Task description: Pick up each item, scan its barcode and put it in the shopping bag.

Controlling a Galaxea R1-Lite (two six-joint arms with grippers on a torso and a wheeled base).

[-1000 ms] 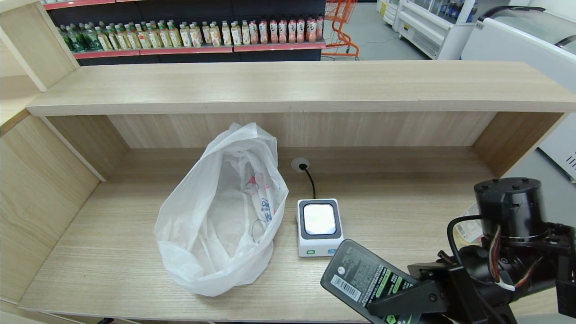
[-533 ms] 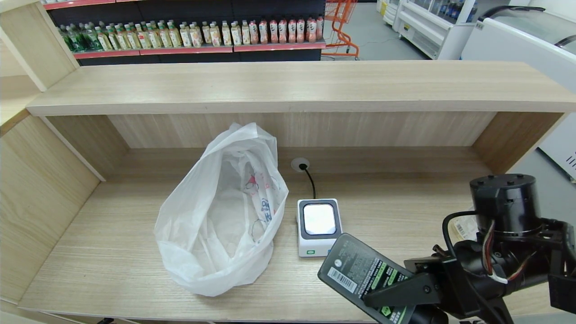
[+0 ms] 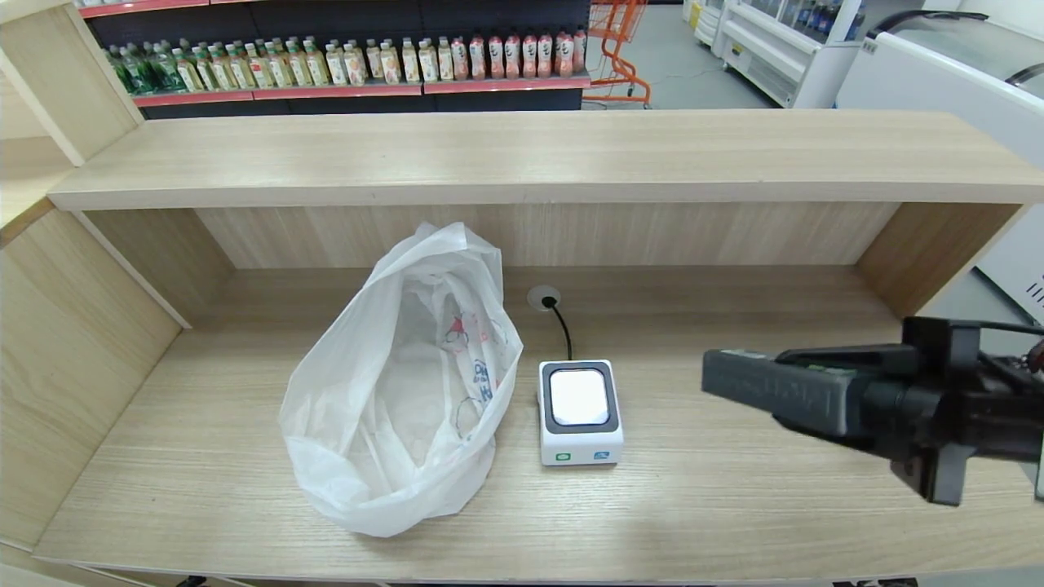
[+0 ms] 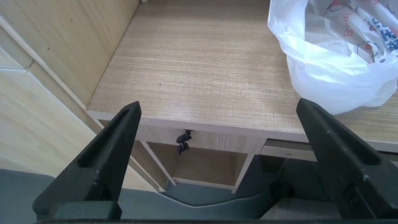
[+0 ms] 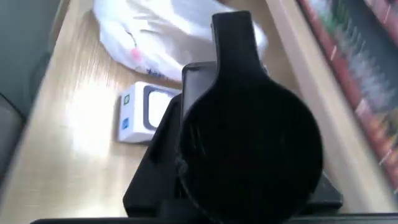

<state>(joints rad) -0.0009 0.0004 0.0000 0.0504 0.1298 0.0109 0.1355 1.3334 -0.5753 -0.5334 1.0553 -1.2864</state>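
My right gripper (image 3: 885,399) is shut on a flat black package (image 3: 775,390) and holds it edge-on above the counter, to the right of the white barcode scanner (image 3: 579,412). In the right wrist view the dark package (image 5: 249,143) sits close in front, with the scanner (image 5: 140,112) and the white shopping bag (image 5: 168,37) beyond it. The bag (image 3: 408,383) stands open on the counter just left of the scanner. My left gripper (image 4: 217,155) is open with nothing in it, low by the counter's front edge, and the bag (image 4: 336,56) lies off to one side of it.
The wooden counter (image 3: 734,489) is a recessed bay with side walls and a raised shelf (image 3: 538,155) across the back. The scanner's cable (image 3: 561,326) runs to a hole at the rear. Store shelves with bottles (image 3: 351,61) stand behind.
The right arm has rolled and lifted the package from a barcode-up pose at the front right to an edge-on pose farther right and higher. The bag and scanner have not moved.
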